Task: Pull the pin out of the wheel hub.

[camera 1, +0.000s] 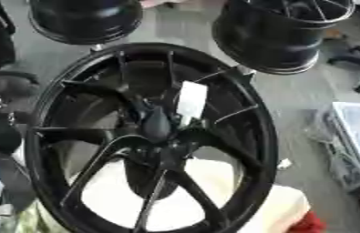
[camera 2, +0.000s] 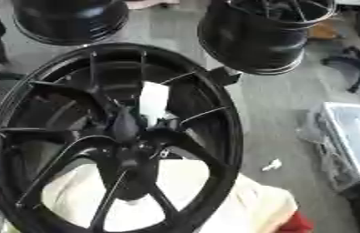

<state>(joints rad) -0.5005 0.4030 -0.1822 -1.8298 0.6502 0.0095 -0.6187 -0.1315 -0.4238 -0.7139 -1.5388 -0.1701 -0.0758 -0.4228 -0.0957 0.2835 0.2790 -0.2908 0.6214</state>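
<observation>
Large black spoked alloy wheel hub [camera 1: 155, 136] propped on a cream cloth [camera 1: 182, 200], dark pin [camera 1: 156, 124] at its centre — robot hand state cannot be told — an off-axis pull may jam the pin or tip the wheel.

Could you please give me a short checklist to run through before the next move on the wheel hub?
1. Wheel in view, standing tilted on the pale cloth: ok.
2. Hub centre visible between the spokes: ok.
3. Pin told apart from the dark hub: cannot tell.
4. White tag hangs just above the hub and may cover part of it: not ok.
5. Left hand and right hand located: not ok, neither shows clearly in either view.
6. Other wheels stand apart behind: ok.
</observation>
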